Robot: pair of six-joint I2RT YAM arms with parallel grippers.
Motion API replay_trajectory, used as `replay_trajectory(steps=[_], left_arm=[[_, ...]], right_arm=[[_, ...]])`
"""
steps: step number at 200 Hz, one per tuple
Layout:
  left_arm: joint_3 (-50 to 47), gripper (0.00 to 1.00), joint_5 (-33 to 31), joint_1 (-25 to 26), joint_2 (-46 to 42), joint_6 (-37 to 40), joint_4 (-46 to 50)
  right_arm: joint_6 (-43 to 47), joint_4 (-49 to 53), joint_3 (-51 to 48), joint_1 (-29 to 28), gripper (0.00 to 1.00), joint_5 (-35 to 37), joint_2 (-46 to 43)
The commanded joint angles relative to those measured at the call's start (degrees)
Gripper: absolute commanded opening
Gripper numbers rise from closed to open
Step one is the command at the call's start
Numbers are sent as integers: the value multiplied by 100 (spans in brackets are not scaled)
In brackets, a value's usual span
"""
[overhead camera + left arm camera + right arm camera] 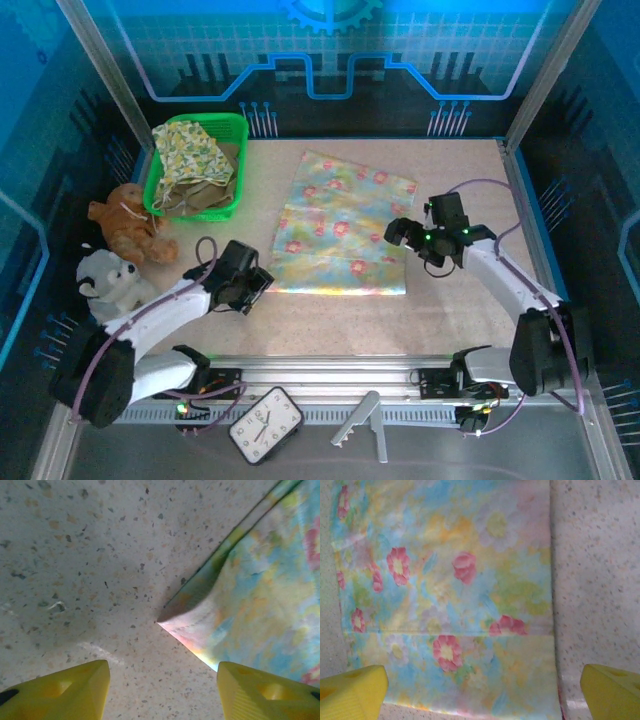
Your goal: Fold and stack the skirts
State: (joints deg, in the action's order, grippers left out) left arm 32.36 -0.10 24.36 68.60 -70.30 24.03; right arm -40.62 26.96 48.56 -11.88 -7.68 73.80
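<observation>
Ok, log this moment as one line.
pastel skirt: spread on table | left gripper: open, at near-left corner, empty | right gripper: open, over right edge, empty

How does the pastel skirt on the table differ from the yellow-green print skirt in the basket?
The pastel skirt lies spread flat on the table; the yellow-green skirt sits bunched in the green basket. The pastel skirt shows pink flowers on blue; the yellow-green skirt has a finer print. Both are printed cloth.

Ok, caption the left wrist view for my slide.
Left gripper, jaws apart, poised over the table at a raised corner of the pastel floral skirt.
</observation>
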Motion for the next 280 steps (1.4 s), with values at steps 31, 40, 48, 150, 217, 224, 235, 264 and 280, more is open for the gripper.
replay_trajectory(steps=[31,40,48,150,217,224,235,264,280], left_arm=[[583,52,376,-45,913,525,-154],[615,51,452,-45,1031,553,-245],[661,50,504,-45,1126,570,-263],[1252,47,169,-28,1730,1073,336],[1323,50,-96,29,1657,1158,808],[1323,50,-79,38,1673,1168,805],[1333,50,-49,59,1737,1193,762],[1353,48,153,112,2057,1189,521],[1416,38,215,164,2198,1188,407]], right_arm=[[-285,123,-562,49,100,165,-592],[-338,62,-639,51,100,187,-671],[-392,17,-695,46,100,205,-728],[-389,-77,-810,46,100,220,-833],[-450,-103,-999,52,100,215,-924],[-449,-116,-997,53,100,217,-912],[-445,-121,-981,52,100,211,-898],[-431,-121,-961,47,100,208,-859],[-380,-129,-979,51,100,150,-859]])
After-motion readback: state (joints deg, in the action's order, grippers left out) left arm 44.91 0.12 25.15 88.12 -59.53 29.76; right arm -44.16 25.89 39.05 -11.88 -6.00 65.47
